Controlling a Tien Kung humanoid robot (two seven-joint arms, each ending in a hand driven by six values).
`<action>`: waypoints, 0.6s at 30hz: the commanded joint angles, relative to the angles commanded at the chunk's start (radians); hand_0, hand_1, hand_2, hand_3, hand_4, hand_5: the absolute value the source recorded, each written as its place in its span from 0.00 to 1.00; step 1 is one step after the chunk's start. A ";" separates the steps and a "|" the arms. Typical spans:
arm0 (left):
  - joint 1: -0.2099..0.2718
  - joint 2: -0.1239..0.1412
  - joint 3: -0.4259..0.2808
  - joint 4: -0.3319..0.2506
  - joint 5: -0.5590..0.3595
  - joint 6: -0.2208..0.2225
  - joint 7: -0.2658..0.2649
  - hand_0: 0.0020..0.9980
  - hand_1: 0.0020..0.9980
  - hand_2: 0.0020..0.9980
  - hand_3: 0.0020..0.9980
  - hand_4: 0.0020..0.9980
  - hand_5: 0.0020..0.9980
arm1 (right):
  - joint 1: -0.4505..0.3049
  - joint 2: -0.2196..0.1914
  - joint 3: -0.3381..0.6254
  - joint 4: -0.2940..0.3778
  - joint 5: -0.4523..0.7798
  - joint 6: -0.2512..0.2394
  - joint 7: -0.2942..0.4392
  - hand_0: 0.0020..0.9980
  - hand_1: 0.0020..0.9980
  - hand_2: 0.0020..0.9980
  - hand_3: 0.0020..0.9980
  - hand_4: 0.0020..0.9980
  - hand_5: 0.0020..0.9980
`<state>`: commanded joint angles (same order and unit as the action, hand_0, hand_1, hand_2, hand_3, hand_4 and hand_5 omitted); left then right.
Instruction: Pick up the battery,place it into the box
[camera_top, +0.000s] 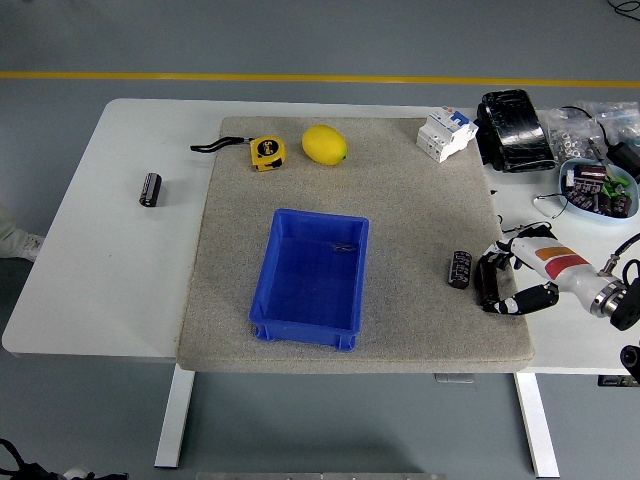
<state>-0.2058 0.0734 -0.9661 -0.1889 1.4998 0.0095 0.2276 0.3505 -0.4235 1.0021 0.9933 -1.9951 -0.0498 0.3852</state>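
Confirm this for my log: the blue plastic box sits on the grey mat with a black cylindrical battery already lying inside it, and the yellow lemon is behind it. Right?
Not quite. The blue plastic box holds no battery; in the head view the black cylindrical battery lies on the grey mat at the right hand. The yellow lemon is behind the box as stated.
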 joint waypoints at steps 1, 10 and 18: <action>0.000 0.000 -0.002 0.000 0.003 -0.001 0.000 0.57 0.51 0.60 0.66 0.67 0.72 | -0.001 -0.002 0.005 0.010 0.000 0.001 -0.001 0.46 0.49 0.49 0.46 0.87 0.17; 0.000 0.008 -0.010 -0.001 0.019 -0.004 0.003 0.57 0.51 0.60 0.66 0.67 0.72 | 0.026 -0.017 0.058 0.139 0.014 0.018 -0.019 0.47 0.48 0.49 0.46 0.88 0.17; -0.002 0.009 -0.007 -0.001 0.010 0.001 0.001 0.56 0.50 0.59 0.66 0.67 0.72 | 0.113 0.015 0.000 0.263 0.056 0.047 -0.055 0.49 0.48 0.49 0.47 0.86 0.16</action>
<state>-0.2079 0.0827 -0.9730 -0.1897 1.5094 0.0102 0.2283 0.4634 -0.4090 1.0020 1.2559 -1.9392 -0.0033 0.3299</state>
